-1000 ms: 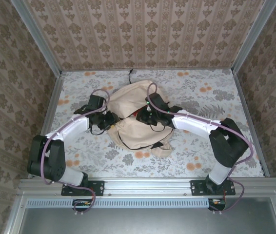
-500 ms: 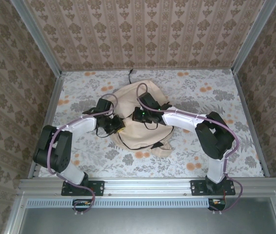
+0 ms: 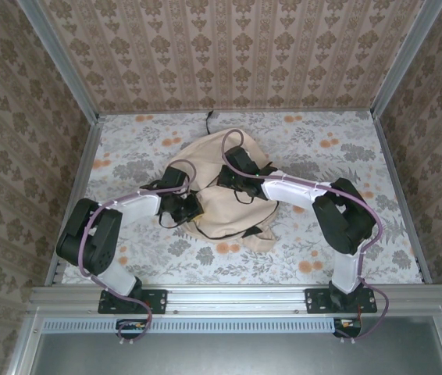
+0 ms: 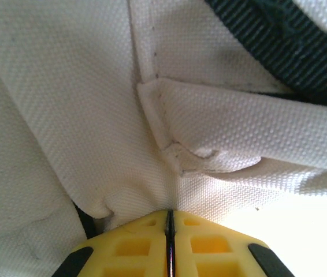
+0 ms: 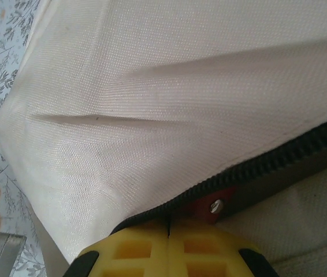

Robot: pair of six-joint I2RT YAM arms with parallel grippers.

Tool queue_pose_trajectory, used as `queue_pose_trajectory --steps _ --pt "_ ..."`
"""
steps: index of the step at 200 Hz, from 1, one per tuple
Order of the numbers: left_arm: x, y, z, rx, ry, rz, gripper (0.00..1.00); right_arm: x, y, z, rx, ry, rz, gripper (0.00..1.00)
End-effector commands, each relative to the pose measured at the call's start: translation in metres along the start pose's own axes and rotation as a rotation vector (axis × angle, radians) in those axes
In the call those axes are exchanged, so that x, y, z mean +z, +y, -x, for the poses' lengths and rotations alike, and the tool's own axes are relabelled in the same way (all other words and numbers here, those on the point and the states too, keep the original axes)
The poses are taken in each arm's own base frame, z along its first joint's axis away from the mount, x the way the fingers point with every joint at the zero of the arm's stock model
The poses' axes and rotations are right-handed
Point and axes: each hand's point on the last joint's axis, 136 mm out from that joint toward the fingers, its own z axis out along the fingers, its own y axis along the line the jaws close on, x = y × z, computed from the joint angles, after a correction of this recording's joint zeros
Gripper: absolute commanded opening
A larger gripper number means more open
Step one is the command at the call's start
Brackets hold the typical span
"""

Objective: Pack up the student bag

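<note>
The student bag (image 3: 222, 209), cream fabric with dark zipper lines, lies crumpled mid-table. My left gripper (image 3: 187, 205) presses into its left side. In the left wrist view the yellow fingers (image 4: 210, 242) are shut tight, with a seam fold of the student bag (image 4: 152, 179) running into the jaw line; a black strap (image 4: 267, 34) crosses the top right. My right gripper (image 3: 232, 177) sits on the bag's upper middle. In the right wrist view it is shut (image 5: 168, 226) at the black zipper (image 5: 267, 164), with a red object carrying a metal stud at its tips.
The floral tablecloth (image 3: 346, 156) surrounds the bag. A black cable (image 3: 209, 119) sits at the back edge. Aluminium rails (image 3: 80, 180) border both sides, with patterned walls behind. A folded bag strap (image 3: 258, 239) sticks out toward the near right.
My left gripper has pushed rightward and nearer, into the bag's left side. My right gripper has shifted slightly farther along the top, and the bag has flattened and changed shape.
</note>
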Motion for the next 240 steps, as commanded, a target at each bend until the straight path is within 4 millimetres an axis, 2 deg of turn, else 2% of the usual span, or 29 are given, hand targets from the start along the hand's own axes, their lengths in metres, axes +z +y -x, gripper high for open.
queue_pose_trajectory --steps 1,33,55,58,66,76,84,99,126,144,172,187,202,224,240 --pt "0.000 0.014 -0.019 -0.026 0.064 0.058 0.11 0.006 -0.010 0.042 0.030 -0.157 -0.014 0.02" --pt "-0.018 -0.013 -0.010 0.011 0.043 -0.024 0.15 -0.005 -0.010 0.039 -0.016 -0.100 0.028 0.06" --pt "-0.037 -0.028 -0.001 0.026 0.010 -0.076 0.26 -0.029 -0.009 0.035 -0.060 -0.066 0.040 0.14" --pt "-0.042 -0.024 0.007 0.004 -0.009 -0.079 0.28 -0.033 -0.010 0.034 -0.066 -0.059 0.038 0.15" --pt "-0.051 -0.023 0.014 -0.008 -0.032 -0.089 0.32 -0.042 -0.011 0.031 -0.079 -0.045 0.031 0.20" --pt "-0.060 -0.019 0.022 -0.022 -0.058 -0.092 0.35 -0.051 -0.019 0.026 -0.083 -0.021 0.005 0.28" --pt "-0.066 -0.015 0.028 -0.035 -0.079 -0.093 0.38 -0.058 -0.026 0.021 -0.084 0.000 -0.025 0.40" --pt "-0.075 -0.005 0.037 -0.062 -0.106 -0.090 0.45 -0.068 -0.046 0.011 -0.058 0.039 -0.115 0.55" --pt "-0.084 0.003 0.046 -0.087 -0.132 -0.089 0.52 -0.090 -0.088 -0.002 -0.002 0.058 -0.296 0.68" --pt "-0.085 0.005 0.047 -0.094 -0.134 -0.092 0.53 -0.103 -0.100 -0.004 0.016 0.046 -0.317 0.75" --pt "-0.086 0.004 0.048 -0.093 -0.136 -0.101 0.54 -0.123 -0.124 -0.003 0.079 0.012 -0.355 0.81" --pt "-0.087 0.004 0.048 -0.091 -0.143 -0.100 0.54 -0.126 -0.142 -0.008 0.117 0.021 -0.377 0.83" --pt "-0.087 0.005 0.048 -0.091 -0.145 -0.096 0.54 -0.119 -0.153 -0.020 0.160 0.077 -0.357 0.83" --pt "-0.087 0.005 0.049 -0.092 -0.146 -0.094 0.54 -0.103 -0.154 -0.041 0.206 0.187 -0.287 0.82" --pt "-0.087 0.004 0.050 -0.093 -0.148 -0.097 0.55 -0.092 -0.147 -0.046 0.211 0.230 -0.235 0.77"
